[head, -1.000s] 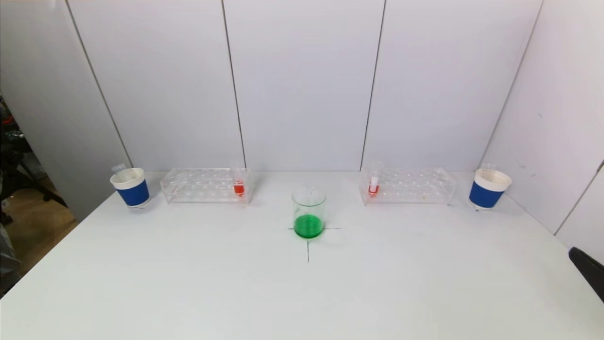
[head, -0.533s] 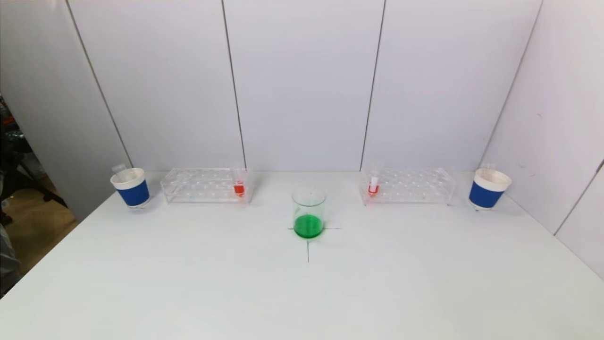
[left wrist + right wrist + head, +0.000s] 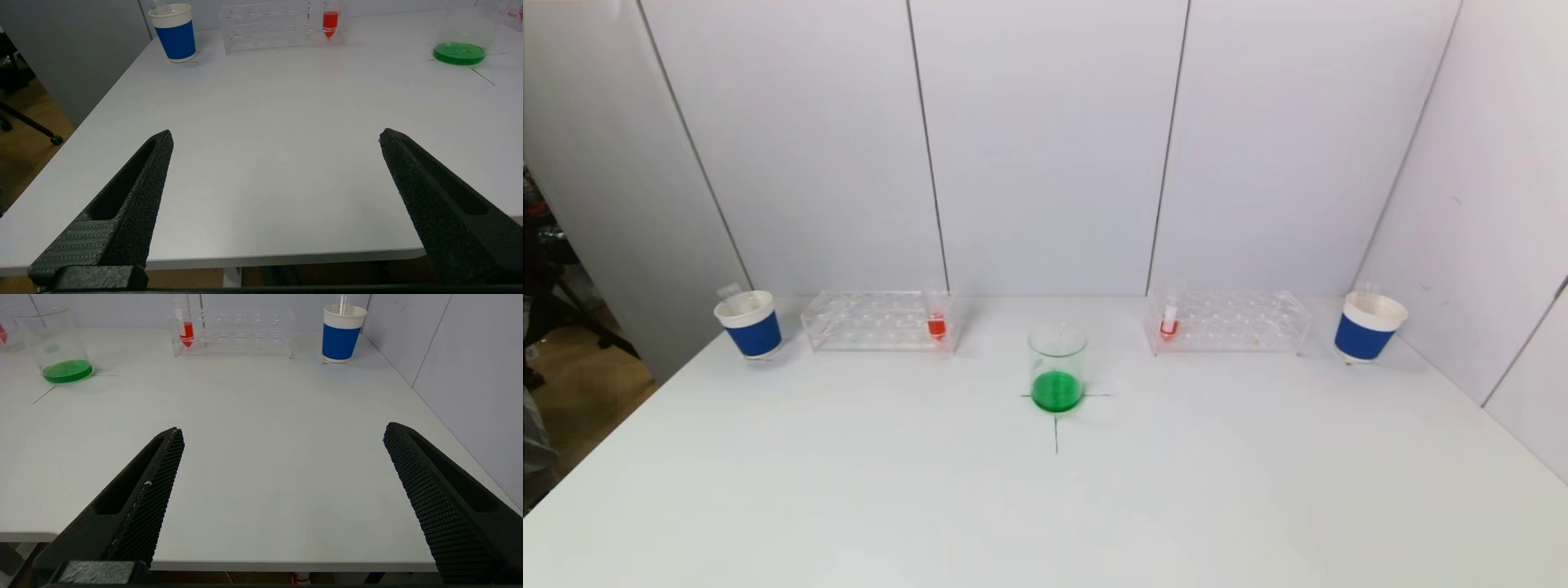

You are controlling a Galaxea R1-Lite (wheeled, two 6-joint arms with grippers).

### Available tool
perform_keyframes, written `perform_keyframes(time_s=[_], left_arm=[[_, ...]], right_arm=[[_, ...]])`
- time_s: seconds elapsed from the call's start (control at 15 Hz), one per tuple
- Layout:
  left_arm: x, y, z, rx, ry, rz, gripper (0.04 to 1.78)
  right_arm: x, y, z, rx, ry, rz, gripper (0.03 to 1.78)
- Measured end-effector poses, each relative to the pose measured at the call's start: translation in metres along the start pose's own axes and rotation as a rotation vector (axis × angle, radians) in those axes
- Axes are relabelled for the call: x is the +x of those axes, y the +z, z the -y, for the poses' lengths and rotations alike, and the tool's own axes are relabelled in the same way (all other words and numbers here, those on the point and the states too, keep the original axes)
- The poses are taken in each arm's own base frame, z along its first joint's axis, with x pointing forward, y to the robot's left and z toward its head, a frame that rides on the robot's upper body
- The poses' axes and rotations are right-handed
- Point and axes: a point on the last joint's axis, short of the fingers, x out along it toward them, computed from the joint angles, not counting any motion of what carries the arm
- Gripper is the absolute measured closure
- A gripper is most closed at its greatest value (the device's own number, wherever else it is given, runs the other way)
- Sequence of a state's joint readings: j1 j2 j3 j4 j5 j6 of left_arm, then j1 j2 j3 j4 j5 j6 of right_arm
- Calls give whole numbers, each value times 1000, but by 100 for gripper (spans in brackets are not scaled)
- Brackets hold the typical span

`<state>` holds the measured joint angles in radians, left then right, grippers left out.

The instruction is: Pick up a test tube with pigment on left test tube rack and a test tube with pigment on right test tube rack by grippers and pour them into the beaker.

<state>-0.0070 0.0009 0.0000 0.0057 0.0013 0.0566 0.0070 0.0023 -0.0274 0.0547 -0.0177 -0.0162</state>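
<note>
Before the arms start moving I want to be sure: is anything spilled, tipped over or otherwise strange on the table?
Nothing stands out. The beaker stands upright with green liquid inside, each red test tube sits upright in its rack, and both blue cups are standing. No spill shows on the table.

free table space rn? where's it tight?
Bare: the whole near half of the table, in front of the beaker; also the gaps between beaker and left rack and right rack. Crowded: the back row, racks beside blue cups.
</note>
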Motion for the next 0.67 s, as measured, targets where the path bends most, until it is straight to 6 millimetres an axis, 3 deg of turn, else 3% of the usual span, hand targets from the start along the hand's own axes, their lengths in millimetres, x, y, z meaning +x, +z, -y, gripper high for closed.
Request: perform_keyframes(time_s=[0.67], left_arm=[[0,0,0,0,0,0,6]], right_arm=[[0,0,0,50,-5,23,4]])
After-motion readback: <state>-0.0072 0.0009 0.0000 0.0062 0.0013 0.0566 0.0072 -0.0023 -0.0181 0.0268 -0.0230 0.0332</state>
